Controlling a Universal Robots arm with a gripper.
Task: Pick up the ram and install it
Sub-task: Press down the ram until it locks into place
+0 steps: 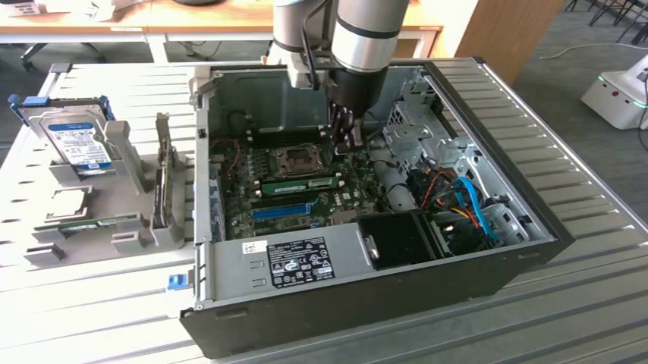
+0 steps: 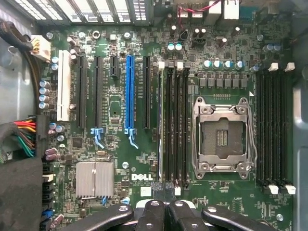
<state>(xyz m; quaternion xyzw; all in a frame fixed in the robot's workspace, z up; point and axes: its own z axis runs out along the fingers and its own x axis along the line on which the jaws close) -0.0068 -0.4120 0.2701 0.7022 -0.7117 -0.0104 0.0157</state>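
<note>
While low over the motherboard (image 2: 115, 103) in the computer case (image 1: 354, 303), holds the tool (image 1: 347, 144) pinched together. Shows the ram (image 1: 302, 184) along a slot beside the CPU socket (image 1: 300, 159).

The gripper (image 2: 167, 207) hangs with its black fingers pressed together over a green motherboard (image 2: 115, 106). The ram (image 2: 160, 125) stands edge-on in a black slot between the blue slot (image 2: 129, 91) and the processor socket (image 2: 222, 137). A silver heatsink (image 2: 95, 179) sits near the gripper.
</note>
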